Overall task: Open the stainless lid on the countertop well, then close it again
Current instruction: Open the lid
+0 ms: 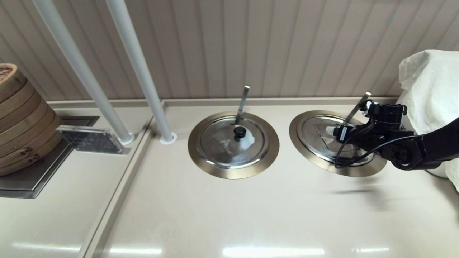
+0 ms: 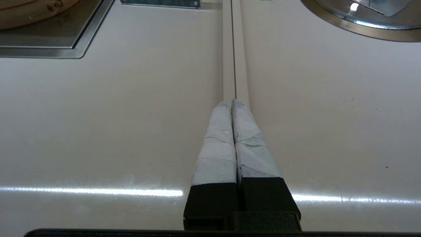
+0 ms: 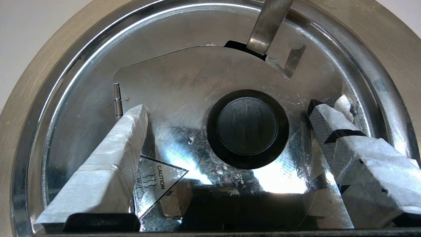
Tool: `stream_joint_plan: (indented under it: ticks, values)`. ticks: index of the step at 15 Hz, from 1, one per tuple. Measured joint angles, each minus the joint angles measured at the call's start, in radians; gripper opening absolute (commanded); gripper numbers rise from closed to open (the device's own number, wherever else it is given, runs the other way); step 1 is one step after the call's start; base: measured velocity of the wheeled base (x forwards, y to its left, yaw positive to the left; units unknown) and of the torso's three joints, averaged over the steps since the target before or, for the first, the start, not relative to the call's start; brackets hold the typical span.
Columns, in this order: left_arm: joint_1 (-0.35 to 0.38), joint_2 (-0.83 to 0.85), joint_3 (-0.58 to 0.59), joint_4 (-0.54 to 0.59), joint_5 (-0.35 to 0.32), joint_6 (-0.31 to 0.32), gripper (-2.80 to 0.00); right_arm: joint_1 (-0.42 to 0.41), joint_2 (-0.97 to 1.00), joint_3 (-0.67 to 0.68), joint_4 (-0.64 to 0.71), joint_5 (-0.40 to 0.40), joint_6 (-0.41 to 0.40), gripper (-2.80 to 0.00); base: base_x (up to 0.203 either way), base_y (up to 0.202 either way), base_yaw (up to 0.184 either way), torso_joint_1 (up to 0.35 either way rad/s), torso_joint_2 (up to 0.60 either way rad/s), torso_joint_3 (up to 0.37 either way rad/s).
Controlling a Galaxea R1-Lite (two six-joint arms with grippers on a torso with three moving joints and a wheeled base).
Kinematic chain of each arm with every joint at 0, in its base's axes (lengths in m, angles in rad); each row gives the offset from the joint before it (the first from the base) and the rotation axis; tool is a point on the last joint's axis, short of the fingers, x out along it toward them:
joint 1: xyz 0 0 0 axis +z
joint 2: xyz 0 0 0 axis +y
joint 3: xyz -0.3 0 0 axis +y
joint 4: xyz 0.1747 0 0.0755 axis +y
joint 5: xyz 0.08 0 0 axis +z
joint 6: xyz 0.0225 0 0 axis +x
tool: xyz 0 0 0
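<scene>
The stainless lid (image 1: 319, 134) lies flat and closed in the right-hand countertop well, ringed by brushed metal (image 1: 297, 143). A slanted flat utensil handle (image 1: 356, 107) pokes through its far edge. My right gripper (image 1: 353, 133) hovers just over the lid. In the right wrist view it (image 3: 228, 110) is open, one taped finger (image 3: 108, 158) on each side of the black knob (image 3: 247, 128) and clear of it. The lid's hinged flap (image 3: 184, 85) is down, with the utensil handle (image 3: 268, 26) beyond it. My left gripper (image 2: 232, 103) is shut over bare counter, out of the head view.
The twin lid (image 1: 233, 141) with a whitish patch and near-upright handle sits left of the task well. Two grey poles (image 1: 136, 68) rise at the back left. Stacked bamboo steamers (image 1: 21, 122) and a clear plaque (image 1: 89, 139) stand far left. White cloth (image 1: 430, 93) bulks at right.
</scene>
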Motion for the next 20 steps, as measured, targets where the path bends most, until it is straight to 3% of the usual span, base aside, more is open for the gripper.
stream_joint_plan:
  ticks: [20]
  values:
    - [0.0,0.0,0.0,0.0,0.0,0.0,-2.8,0.03,0.008,0.001,-0.045,-0.002,0.013,0.0,0.0,0.0,0.0,0.0,0.0,0.0]
